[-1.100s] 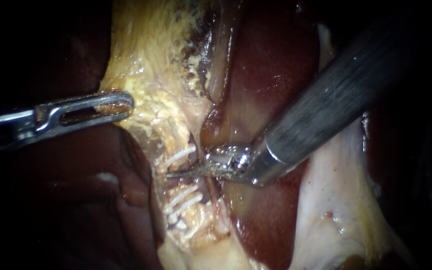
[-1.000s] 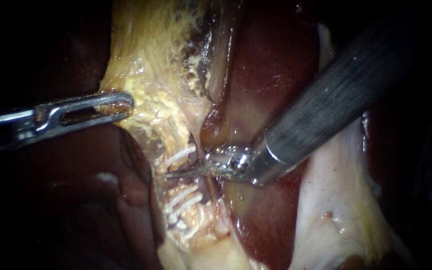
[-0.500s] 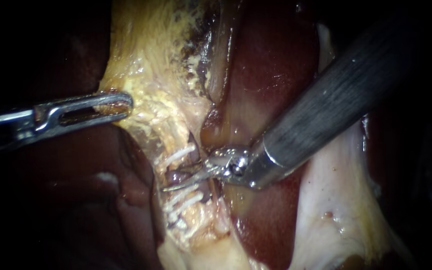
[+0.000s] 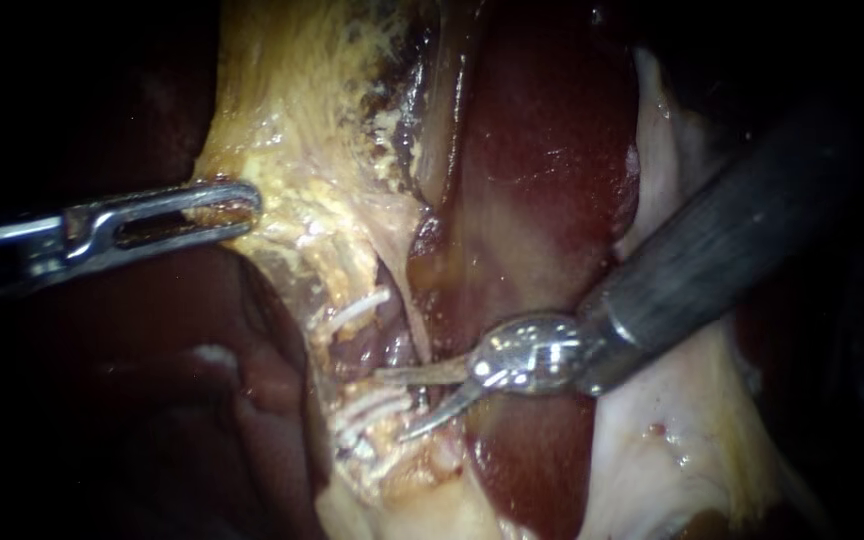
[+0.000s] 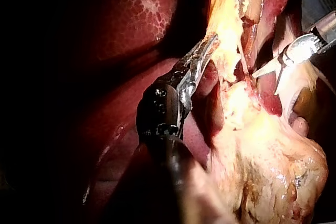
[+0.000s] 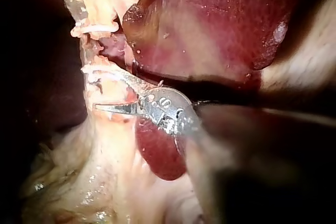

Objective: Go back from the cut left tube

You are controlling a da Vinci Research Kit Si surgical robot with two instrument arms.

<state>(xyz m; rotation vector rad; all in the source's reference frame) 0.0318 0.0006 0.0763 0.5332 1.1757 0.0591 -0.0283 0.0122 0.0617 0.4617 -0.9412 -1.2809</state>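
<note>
Your right tool (image 4: 399,405) is hanging with its blades parted and gripping nothing, just beside the cut left tube (image 4: 364,350) between white clips (image 4: 352,312), with the liver (image 4: 542,180) behind, while your left tool (image 4: 237,210) is clamping yellowish tissue (image 4: 302,150).

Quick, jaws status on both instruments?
Left instrument: shut on the yellowish tissue.
Right instrument: open, blades apart, holding nothing.

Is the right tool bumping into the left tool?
No, the right instrument sits near the white clips, well apart from the left instrument at the yellowish tissue.
</note>
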